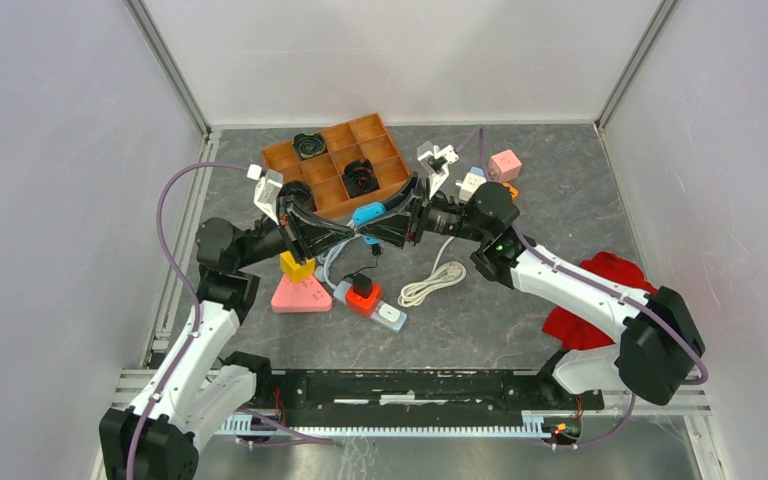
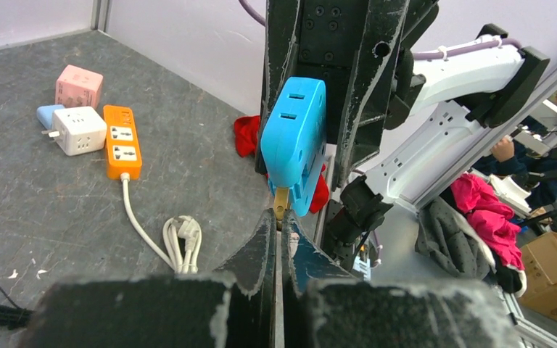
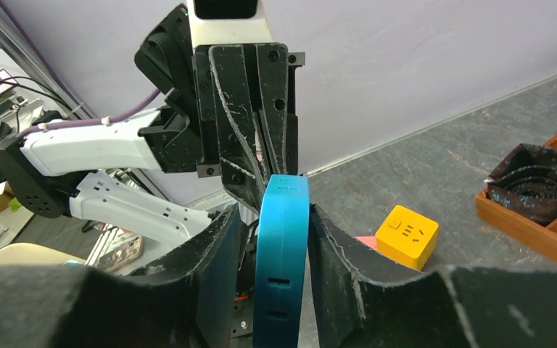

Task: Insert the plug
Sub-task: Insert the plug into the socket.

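Plug [image 3: 283, 261] in right pincer [image 3: 274, 214], prong [image 2: 281, 199] in left pincer [image 2: 278, 219]

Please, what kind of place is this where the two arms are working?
Most likely a robotics lab test cell. White panel walls on metal frames enclose the grey table; sockets and adapters, such as the orange power strip, lie as practice objects; a cardboard box stands outside.
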